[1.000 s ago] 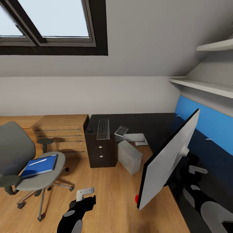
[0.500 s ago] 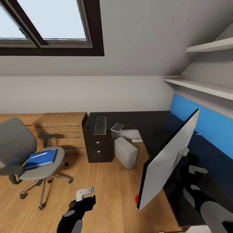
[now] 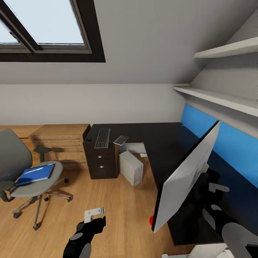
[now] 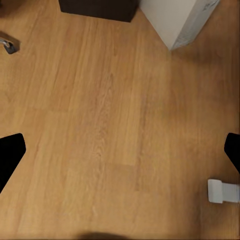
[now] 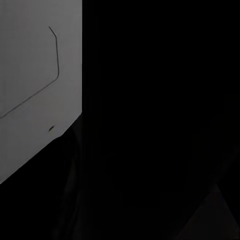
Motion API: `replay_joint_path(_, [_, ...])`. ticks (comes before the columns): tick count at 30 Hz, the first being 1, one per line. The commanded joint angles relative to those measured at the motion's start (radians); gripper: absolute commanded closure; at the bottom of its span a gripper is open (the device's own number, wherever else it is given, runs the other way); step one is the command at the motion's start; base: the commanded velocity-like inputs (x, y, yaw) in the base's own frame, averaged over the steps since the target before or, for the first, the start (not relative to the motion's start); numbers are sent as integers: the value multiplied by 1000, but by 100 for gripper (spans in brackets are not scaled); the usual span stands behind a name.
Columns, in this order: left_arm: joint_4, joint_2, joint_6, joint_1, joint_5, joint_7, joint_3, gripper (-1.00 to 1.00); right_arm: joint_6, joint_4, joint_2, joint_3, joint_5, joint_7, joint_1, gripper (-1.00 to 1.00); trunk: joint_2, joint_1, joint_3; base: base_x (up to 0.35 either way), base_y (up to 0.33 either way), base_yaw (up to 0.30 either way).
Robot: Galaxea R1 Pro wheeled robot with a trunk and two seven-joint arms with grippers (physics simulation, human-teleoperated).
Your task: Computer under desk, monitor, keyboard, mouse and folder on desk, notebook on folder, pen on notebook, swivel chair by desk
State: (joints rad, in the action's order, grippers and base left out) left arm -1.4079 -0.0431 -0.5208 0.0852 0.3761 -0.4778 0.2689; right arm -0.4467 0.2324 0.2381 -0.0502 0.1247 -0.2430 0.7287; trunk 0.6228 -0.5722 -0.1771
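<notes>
While the monitor point(image 3: 186, 177) hangs tilted in front of your right arm, its pale back toward the head camera and the red dot at its lowest corner, you are carrying it over the near end of the desk point(image 3: 161, 143). Your right gripper point(image 3: 214, 187) sits behind the screen by its dark stand; I judge it is clamped there, since nothing else holds the screen up, but the jaws themselves are hidden and the right wrist view gives only the grey back panel and darkness, so I cannot tell how far they are closed. Your left gripper point(image 3: 94, 214) hovers low over bare wood floor point(image 4: 110, 125), its jaws spread wide and holding nothing, kept clear, I'd guess, so it won't foul the screen.

The keyboard point(image 3: 102, 138) lies on top of the dark drawer cabinet point(image 3: 101, 161) at the desk's far end, with the mouse point(image 3: 88, 138) just beside it at the cabinet's corner. The computer point(image 3: 131, 167) stands on the floor next to that cabinet, near the desk's edge rather than clearly under it. What looks like the notebook point(image 3: 121, 140) rests tilted on the desk edge above the computer. The blue folder point(image 3: 35, 174) lies on the swivel chair point(image 3: 21, 168), well apart from the desk; a thin pale stick on it may be the pen.
</notes>
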Motion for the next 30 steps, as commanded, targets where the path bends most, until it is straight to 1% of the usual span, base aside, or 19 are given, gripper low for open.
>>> replay_joint_path(1, [-2, 0, -2, 1, 10, -10, 1, -100, -12, -4, 1, 18, 36, -1, 0, 100, 1, 0, -2, -1, -346, 0])
replay_joint_path(6, [-2, 0, -2, 1, 10, -10, 1, -100, -12, -4, 1, 18, 36, -1, 0, 100, 1, 0, -2, 0, -346, 9])
replay_joint_path(11, [-2, 0, -2, 1, 10, -10, 1, -100, -12, -4, 1, 18, 36, -1, 0, 100, 1, 0, -2, 0, -324, 177])
replay_joint_path(13, [-2, 0, -2, 1, 10, -10, 1, -100, -12, -4, 1, 18, 36, -1, 0, 100, 1, 0, -2, 0, -162, 139])
replay_joint_path(20, [-2, 0, -2, 1, 10, -10, 1, -100, -12, -4, 1, 17, 36, -1, 0, 100, 1, 0, -2, 0, -40, 13])
replay_joint_path(30, [-2, 0, -2, 1, 10, -10, 1, -100, -12, -4, 1, 17, 36, -1, 0, 100, 1, 0, -2, 0, -259, 0])
